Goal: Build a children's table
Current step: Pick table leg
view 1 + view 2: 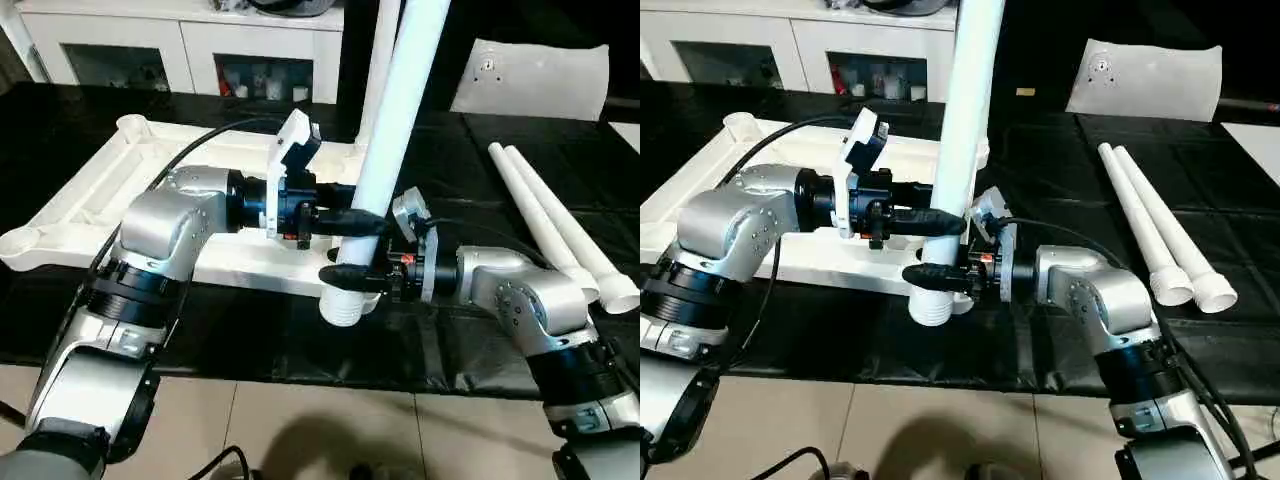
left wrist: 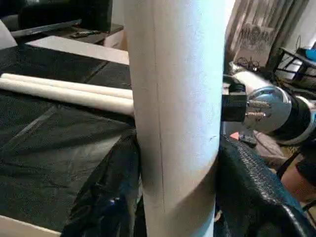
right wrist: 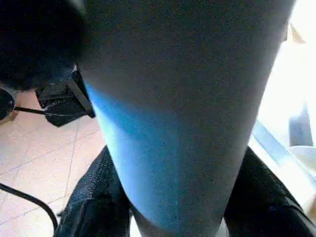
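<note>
Black sheeting (image 1: 250, 330) over a low work surface, pale floor tiles (image 1: 300, 430) along the near edge. Nearest, at centre: a long white leg (image 1: 385, 150) held almost upright, ribbed end down just above the sheeting, top running out of frame. Right gripper (image 1: 345, 278) clamped on the leg close to its lower end, black fingers (image 3: 94, 197) pressed to either side of the tube (about half open, the leg filling the gap). Left gripper (image 1: 350, 222) closed on the same leg just above, fingers (image 2: 106, 197) likewise hugging both sides. Silver forearms reaching in from left and right, a black cable looping over the left one. Just behind the grippers: white tabletop (image 1: 90, 200) lying upside down on the sheeting, ribbed underside up, round sockets at its corners, near edge touching neither gripper as far as can be told. Off to the right, well apart from the tabletop: two more legs (image 1: 560, 235) lying side by side, touching, wide ends toward the near edge. Farther back on the right, a flat white bag (image 1: 530, 80). Along the far wall, white cabinets (image 1: 180, 45) with small items behind glass doors.
</note>
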Motion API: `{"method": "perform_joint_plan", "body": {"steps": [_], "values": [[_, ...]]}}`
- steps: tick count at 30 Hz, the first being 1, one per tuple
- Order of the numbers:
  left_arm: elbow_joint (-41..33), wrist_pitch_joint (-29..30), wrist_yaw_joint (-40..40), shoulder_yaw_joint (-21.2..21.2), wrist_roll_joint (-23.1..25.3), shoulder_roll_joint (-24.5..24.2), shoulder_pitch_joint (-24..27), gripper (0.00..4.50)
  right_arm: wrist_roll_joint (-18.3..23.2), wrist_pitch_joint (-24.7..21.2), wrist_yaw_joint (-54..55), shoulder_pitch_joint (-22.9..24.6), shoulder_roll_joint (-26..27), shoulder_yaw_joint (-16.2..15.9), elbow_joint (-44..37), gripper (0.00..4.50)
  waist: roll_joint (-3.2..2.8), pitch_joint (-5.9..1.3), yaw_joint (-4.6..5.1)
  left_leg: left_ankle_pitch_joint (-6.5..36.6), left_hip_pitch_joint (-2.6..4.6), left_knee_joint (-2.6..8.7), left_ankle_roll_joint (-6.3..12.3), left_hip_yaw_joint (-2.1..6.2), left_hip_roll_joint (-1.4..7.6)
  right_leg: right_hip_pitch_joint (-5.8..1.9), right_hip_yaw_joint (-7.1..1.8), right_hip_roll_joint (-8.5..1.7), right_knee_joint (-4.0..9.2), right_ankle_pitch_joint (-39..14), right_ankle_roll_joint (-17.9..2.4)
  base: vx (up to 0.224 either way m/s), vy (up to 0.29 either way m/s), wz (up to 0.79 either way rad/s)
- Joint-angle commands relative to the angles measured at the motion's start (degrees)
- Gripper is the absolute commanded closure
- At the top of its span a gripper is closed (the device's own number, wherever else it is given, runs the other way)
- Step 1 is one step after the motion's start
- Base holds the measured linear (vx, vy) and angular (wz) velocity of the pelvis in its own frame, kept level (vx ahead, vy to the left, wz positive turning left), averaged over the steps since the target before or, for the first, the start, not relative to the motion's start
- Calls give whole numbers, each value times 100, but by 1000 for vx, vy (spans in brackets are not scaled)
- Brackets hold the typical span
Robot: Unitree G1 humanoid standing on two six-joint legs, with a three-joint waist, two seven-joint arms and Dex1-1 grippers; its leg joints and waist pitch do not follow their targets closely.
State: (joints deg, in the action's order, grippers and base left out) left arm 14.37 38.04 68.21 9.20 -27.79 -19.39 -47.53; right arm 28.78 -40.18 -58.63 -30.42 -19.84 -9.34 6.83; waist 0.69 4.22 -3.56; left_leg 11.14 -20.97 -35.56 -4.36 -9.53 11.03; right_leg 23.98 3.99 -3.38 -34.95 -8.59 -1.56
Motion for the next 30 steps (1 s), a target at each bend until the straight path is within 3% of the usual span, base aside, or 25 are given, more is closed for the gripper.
{"method": "perform_joint_plan", "body": {"steps": [1,5,7,9,11,15,16,17,19,20,21,22,23,24,25,27,28,30], "values": [[-172,148,-4,-193,-415,185,-250,171,-41,0,326,-25,65,166,-12,255,-97,-480,-9,950,31,397,-18,25,127,-399,-240,-390,458,-1843,-1045,0,0,0],[-239,288,-122,-433,-705,382,-230,144,-137,335,675,84,273,318,-51,255,-93,-490,-24,936,20,393,-2,32,112,-408,-228,-392,464,-1908,-1015,0,0,0],[-276,451,-430,-714,-951,576,-223,119,-263,355,878,172,334,271,-78,255,-167,-482,-21,993,32,397,-25,39,118,-396,-222,-372,451,-1866,-1027,0,0,0],[-275,552,-606,-881,-1092,677,-228,110,-269,321,921,206,359,259,-91,255,-136,-487,-14,1002,21,393,-3,35,103,-418,-221,-369,466,-1855,-1044,0,0,0],[-272,602,-778,-1041,-1205,773,-226,76,-271,342,966,235,397,268,-105,256,-147,-490,-19,1022,26,393,34,40,101,-418,-212,-363,479,-1840,-1055,0,0,0],[-266,569,-1109,-1378,-1387,972,-186,57,-228,410,1166,286,544,384,-119,256,-146,-482,-14,958,10,388,93,32,93,-420,-210,-363,492,-1926,-999,0,0,0],[-93,166,-1553,-1624,-1178,1055,-107,47,-248,569,1628,323,776,591,-74,256,-57,-483,-4,942,3,390,123,21,93,-417,-212,-358,509,-2010,-947,0,0,0],[-25,-10,-1662,-1634,-1025,1032,-71,36,-275,647,1785,324,840,661,-29,256,-113,-477,-5,930,1,392,91,33,90,-409,-206,-376,509,-2144,-900,0,0,0],[83,-412,-1850,-1478,-516,857,76,30,-332,806,2176,339,986,856,68,256,-126,-475,18,961,18,398,69,35,81,-385,-198,-365,544,-2389,-699,0,0,0],[136,-603,-1895,-1307,-200,709,165,28,-352,848,2360,340,1041,963,106,257,-86,-474,39,978,17,412,71,37,89,-375,-207,-360,556,-2481,-577,0,0,0],[171,-724,-1925,-1188,10,599,228,28,-365,867,2482,342,1074,1033,120,257,-112,-476,32,952,20,432,61,61,99,-372,-209,-364,547,-2495,-513,0,0,0],[223,-881,-1917,-1061,216,465,304,28,-437,940,2580,355,1075,1057,128,258,-193,-477,49,957,33,430,21,55,96,-359,-210,-358,535,-2474,-463,0,0,0],[374,-1255,-1742,-691,697,89,480,28,-696,1188,2874,364,1034,1098,226,258,-127,-474,74,974,39,439,5,49,100,-338,-216,-346,555,-2485,-387,0,0,0],[374,-1255,-1742,-691,697,89,480,28,-696,1188,2874,364,1034,1098,226,258,-150,-482,63,959,42,448,-11,61,97,-341,-220,-353,532,-2470,-374,0,0,0],[479,-1582,-1468,-357,1061,-250,640,28,-841,1371,3078,381,1009,1164,285,259,-103,-493,78,899,40,438,-27,41,100,-342,-234,-359,530,-2335,-415,0,0,0],[510,-1713,-1350,-233,1187,-373,701,28,-857,1427,3119,396,1010,1197,283,259,-157,-504,65,825,44,449,-43,52,128,-336,-259,-380,466,-2024,-547,0,0,0],[614,-2011,-1118,134,1524,-641,818,28,-932,1425,3240,452,989,1223,250,259,-135,-515,72,757,40,439,-37,39,125,-346,-264,-366,431,-1700,-685,0,0,0],[769,-2359,-944,426,1839,-814,912,44,-1051,1451,3411,531,1001,1199,163,259,-103,-497,70,779,37,454,-9,32,135,-346,-277,-376,410,-1580,-794,0,0,0]]}}
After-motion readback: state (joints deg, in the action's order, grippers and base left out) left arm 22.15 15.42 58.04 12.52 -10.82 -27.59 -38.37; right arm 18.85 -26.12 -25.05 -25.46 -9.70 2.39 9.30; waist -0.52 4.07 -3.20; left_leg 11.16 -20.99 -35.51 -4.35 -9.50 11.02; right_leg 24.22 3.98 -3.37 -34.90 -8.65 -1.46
